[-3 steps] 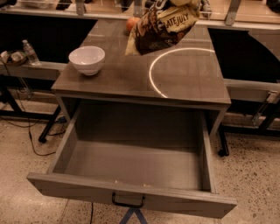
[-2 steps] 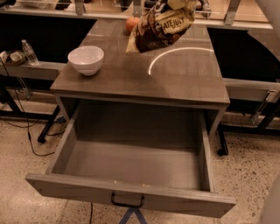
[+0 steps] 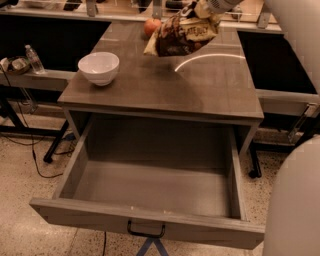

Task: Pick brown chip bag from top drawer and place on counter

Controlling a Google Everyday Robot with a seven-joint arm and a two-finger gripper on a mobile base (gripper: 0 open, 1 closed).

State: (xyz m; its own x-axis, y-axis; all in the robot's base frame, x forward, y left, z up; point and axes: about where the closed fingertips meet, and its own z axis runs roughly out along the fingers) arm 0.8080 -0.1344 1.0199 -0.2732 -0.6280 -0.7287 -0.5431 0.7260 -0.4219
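The brown chip bag (image 3: 182, 34), dark brown with tan ends, hangs tilted in the air above the far part of the counter (image 3: 150, 90). My gripper (image 3: 212, 6) is at the top edge of the view, shut on the bag's upper right end. The bag's shadow falls on the counter below it, beside the white circle line (image 3: 200, 59). The top drawer (image 3: 150, 227) is pulled fully open toward me, with a plain grey inside holding nothing and a black handle (image 3: 146, 231) on its front.
A white bowl (image 3: 99, 67) stands on the counter's left side. A round orange-red fruit (image 3: 152, 25) sits at the far edge behind the bag. My white arm (image 3: 295, 35) and body (image 3: 295, 205) fill the right side. A water bottle (image 3: 35, 59) stands on a shelf at left.
The bag has moved slightly left and lower over the counter. My white arm and body now fill more of the right edge. Bowl and drawer have not moved.
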